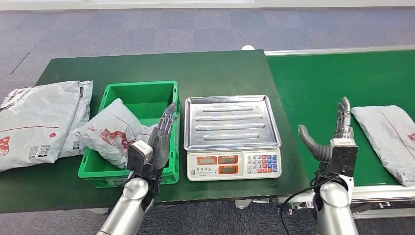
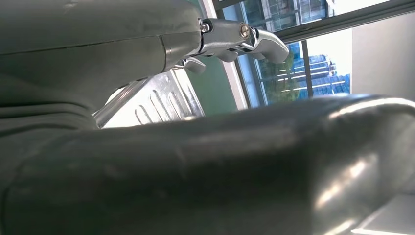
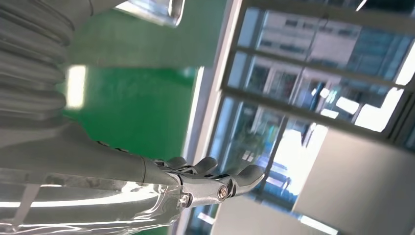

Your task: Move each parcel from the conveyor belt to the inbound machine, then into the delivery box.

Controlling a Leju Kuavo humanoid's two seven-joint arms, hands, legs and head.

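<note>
1. The right hand (image 1: pixel 337 134) stands upright over the green conveyor belt (image 1: pixel 318 93), fingers straight, thumb spread wide, holding nothing; the grey plastic mailer parcel with red print (image 1: pixel 386 137) lies flat on the belt just beside it, apart from the fingers. A flat, slack bag gives little to hook, so a reach from this pose could push it along the belt instead of getting under it
2. The parcel runs out past the picture's right edge, so its far end cannot be judged; a grip near the close end may let the rest sag and drag
3. The white electronic scale with a ribbed steel tray (image 1: pixel 231 121) sits between belt and box. Its raised rim could catch a drooping bag, or the parcel could land half off the tray
4. The left hand (image 1: pixel 159 142) hovers at the near right corner of the green plastic crate (image 1: pixel 142 93), fingers apart and empty. One crumpled grey parcel (image 1: pixel 110 132) already fills the crate's left side, so another may ride up over the wall
5. Two flat grey mailers (image 1: pixel 39 122) rest on the dark green table (image 1: pixel 215 68) left of the crate, near enough to be mistaken for pending work
</note>
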